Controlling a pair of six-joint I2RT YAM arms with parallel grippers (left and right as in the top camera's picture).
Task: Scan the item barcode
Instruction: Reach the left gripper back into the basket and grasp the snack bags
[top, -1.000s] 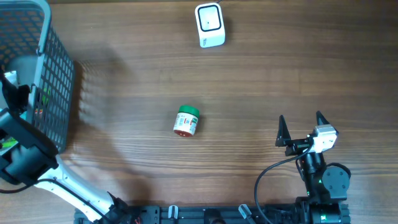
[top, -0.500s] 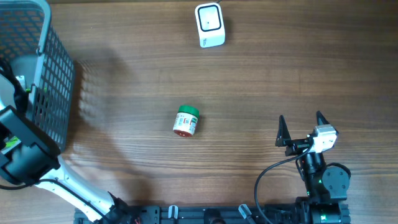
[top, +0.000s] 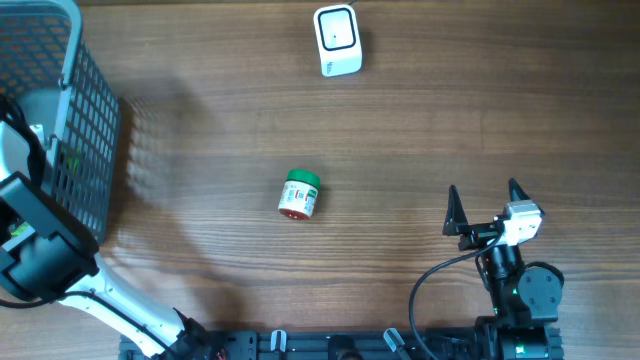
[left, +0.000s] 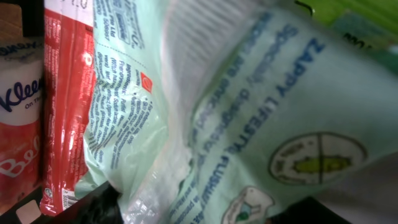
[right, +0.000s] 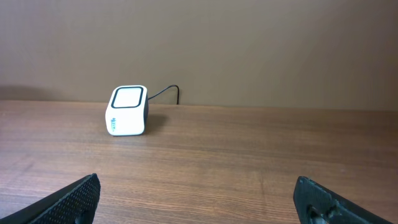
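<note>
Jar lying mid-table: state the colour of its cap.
Green. The jar shows its cap best in the overhead view.

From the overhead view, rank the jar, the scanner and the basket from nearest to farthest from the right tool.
1. Jar, left of the right tool, narrowly nearest.
2. Scanner, ahead and to the left.
3. Basket, far left.

Left arm (top: 40, 250): left edge, wrist angled downward.
Left gripper: jaws partly open.
Right gripper (top: 483, 190): near right, jaws spread wide.
</note>
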